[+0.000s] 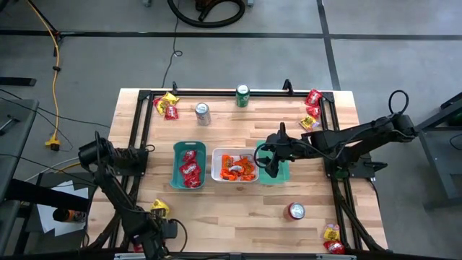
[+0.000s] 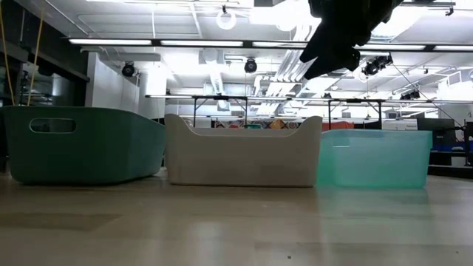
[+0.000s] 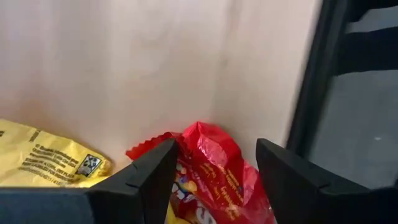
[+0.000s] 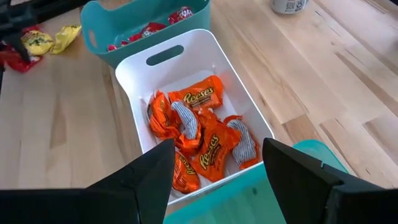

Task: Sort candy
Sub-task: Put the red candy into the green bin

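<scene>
Candy packets lie in heaps at the table's corners: yellow and red far left [image 1: 168,106], far right [image 1: 312,108], near right [image 1: 332,235], and yellow near left [image 1: 159,207]. My left gripper [image 1: 156,215] is low at the near-left heap, open, with a red packet [image 3: 214,168] between its fingers [image 3: 211,186] and a yellow packet [image 3: 43,162] beside it. My right gripper [image 4: 217,174] is open and empty. It hovers [image 1: 261,160] over the boundary between the white tray [image 4: 134,68] of orange candy [image 4: 202,134] and the light teal tray [image 1: 278,173]. My left gripper has its open fingers on either side of the red packet [image 3: 205,149], which lies on the table by the yellow one. I cannot tell whether the fingers touch it.
A dark teal tray [image 1: 177,165] holds red candy [image 1: 190,167]. A silver can [image 1: 203,113] and a green can [image 1: 242,95] stand near the far edge, a red can [image 1: 296,211] near the near edge. A black frame [image 1: 144,123] borders the table. Bare wood lies in front of the trays [image 2: 236,222].
</scene>
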You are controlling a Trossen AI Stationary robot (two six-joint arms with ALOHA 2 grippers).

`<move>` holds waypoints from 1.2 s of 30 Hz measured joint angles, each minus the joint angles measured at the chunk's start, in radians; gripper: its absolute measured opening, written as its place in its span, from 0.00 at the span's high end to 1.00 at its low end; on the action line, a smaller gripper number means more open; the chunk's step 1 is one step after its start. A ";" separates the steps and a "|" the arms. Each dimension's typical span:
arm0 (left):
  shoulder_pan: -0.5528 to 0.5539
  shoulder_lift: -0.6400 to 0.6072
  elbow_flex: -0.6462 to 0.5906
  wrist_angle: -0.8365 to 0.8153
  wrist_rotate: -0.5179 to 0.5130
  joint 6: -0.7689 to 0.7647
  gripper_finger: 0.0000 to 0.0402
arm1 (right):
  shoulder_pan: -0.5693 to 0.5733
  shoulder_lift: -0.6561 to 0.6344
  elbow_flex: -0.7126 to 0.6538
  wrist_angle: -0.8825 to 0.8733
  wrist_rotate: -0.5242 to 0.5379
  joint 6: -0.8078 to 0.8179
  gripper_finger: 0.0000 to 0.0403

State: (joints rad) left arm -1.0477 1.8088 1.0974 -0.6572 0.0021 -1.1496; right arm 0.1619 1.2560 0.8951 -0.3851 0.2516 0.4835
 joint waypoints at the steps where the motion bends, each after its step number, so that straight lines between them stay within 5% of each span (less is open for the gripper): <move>1: 0.000 0.000 -0.004 -0.009 0.000 -0.001 0.49 | 0.000 0.000 0.000 0.000 0.000 -0.007 0.41; 8: 0.000 0.030 -0.003 -0.031 0.004 0.001 0.55 | 0.000 0.000 0.000 0.000 0.000 -0.013 0.41; 14: 0.007 0.021 -0.006 -0.039 0.021 0.000 0.91 | 0.000 0.000 0.000 0.000 0.000 -0.013 0.41; 21: 0.045 -0.222 -0.007 -0.035 -0.002 0.122 0.98 | 0.000 0.000 0.000 0.000 0.000 -0.013 0.41; 32: 0.362 -0.697 -0.008 -0.088 -0.514 0.524 0.99 | 0.000 0.000 0.000 0.018 0.003 0.044 0.41; 36: 0.491 -0.828 -0.092 -0.010 -0.604 0.620 1.00 | 0.002 0.000 0.000 0.083 -0.007 0.066 0.41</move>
State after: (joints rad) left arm -0.5567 0.9803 1.0059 -0.6668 -0.6024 -0.5297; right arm 0.1641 1.2561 0.8955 -0.3020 0.2446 0.5495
